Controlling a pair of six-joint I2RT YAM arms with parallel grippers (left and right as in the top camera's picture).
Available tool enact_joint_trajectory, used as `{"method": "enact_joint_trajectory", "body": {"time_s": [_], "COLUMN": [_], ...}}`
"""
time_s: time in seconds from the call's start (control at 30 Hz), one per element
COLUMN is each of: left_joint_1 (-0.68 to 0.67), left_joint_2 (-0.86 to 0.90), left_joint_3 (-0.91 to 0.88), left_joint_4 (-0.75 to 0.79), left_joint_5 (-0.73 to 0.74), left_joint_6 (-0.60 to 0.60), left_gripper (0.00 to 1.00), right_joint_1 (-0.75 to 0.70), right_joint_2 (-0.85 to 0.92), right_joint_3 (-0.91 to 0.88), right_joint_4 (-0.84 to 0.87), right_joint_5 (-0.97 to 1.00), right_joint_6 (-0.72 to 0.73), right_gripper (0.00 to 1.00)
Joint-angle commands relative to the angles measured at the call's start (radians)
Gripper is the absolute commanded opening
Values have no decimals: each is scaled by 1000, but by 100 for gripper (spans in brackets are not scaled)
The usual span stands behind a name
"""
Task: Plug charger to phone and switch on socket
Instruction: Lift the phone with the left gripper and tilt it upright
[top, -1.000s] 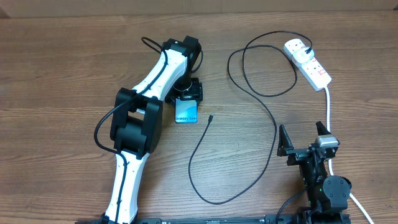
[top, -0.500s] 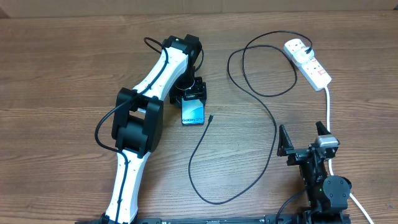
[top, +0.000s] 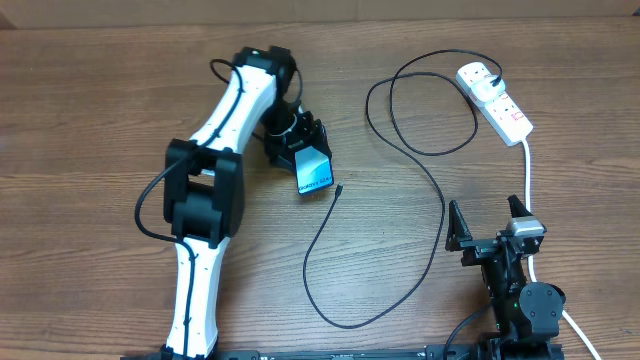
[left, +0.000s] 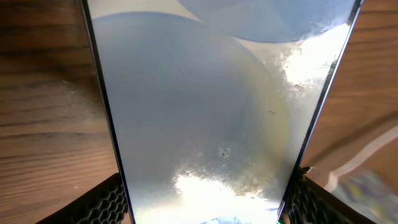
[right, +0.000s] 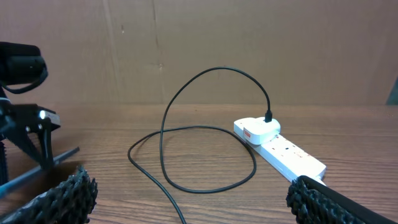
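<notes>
Since a second ago the left arm has swung its elbow outward and its wrist has turned. The phone (top: 314, 170) has gone with it, up and to the right, and now is held slanted above the desk (top: 90, 110), its lower corner just beside the charger plug (top: 339, 188). The left gripper (top: 298, 141) reaches down with its jaws clamped on the phone's sides, and the fingers (left: 106, 202) press its edges. The right gripper (top: 488, 222) has not moved, upright near the desk's front edge, jaws wide apart. The socket (top: 497, 103) lies far right.
</notes>
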Motion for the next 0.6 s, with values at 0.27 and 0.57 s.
{"method": "enact_joint_trajectory", "body": {"time_s": [0.27,0.57], "left_joint_1": [94,117], "left_joint_2": [4,4], "left_joint_3": [28,28], "left_joint_4": [-18,-18], "left_joint_5": [587,845], "left_joint_6": [85,85], "left_gripper": [66,66], "right_joint_1": [-2,-2], "right_joint_2": [-11,-11], "right_joint_3": [-10,-10], "right_joint_4": [3,3], "right_joint_5": [10,10], "right_joint_6": [6,6], "right_gripper": [100,100]}}
